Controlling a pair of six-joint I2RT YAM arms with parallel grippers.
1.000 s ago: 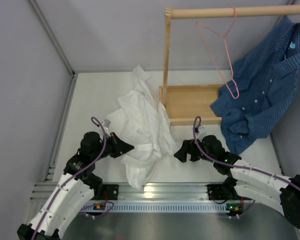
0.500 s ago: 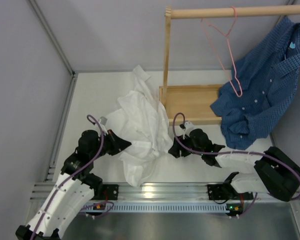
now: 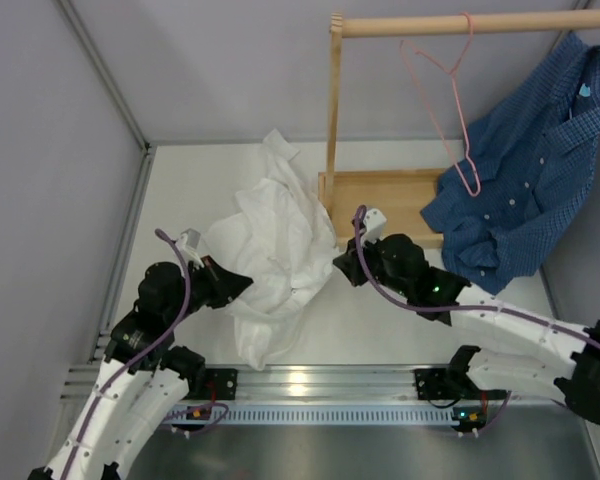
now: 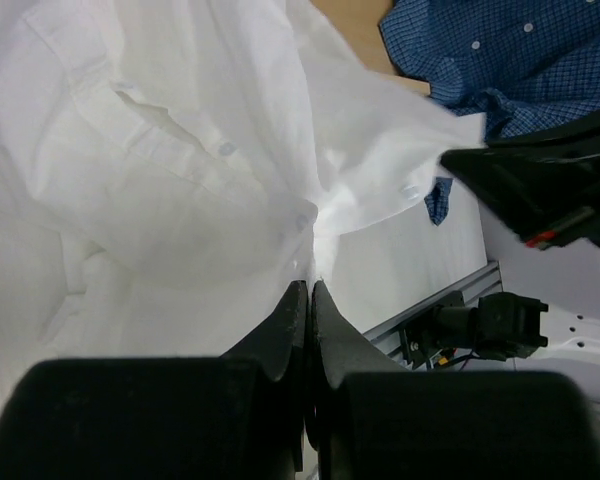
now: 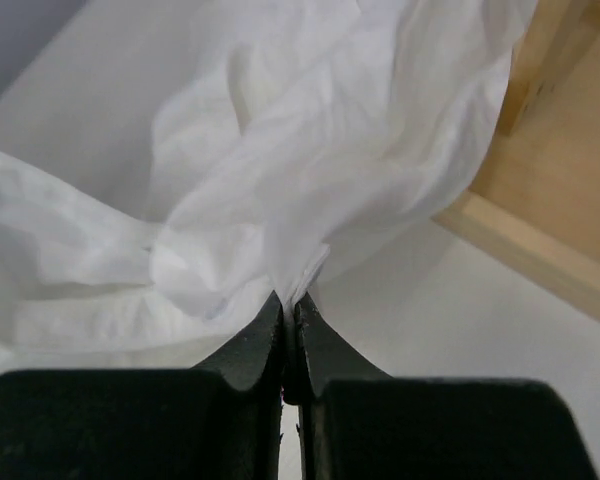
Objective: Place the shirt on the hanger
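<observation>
Left tool [image 3: 244, 281], right tool [image 3: 338, 267], one clamped shirt [image 3: 278, 236]

Your overhead camera sits high behind the arm bases, looking down and forward over the whole desk [image 3: 185, 180], far enough off to hold both arms and the wooden rack [image 3: 380, 205]. Your left wrist camera looks along the left claw [image 4: 308, 290] toward the desk's right side, so near that the white shirt [image 4: 160, 150] fills most of it (the blue shirt [image 4: 510, 50] and right arm [image 4: 550, 190] edge in). Your right wrist camera looks along the right claw [image 5: 288, 300], equally near. All three views share that white shirt.
</observation>
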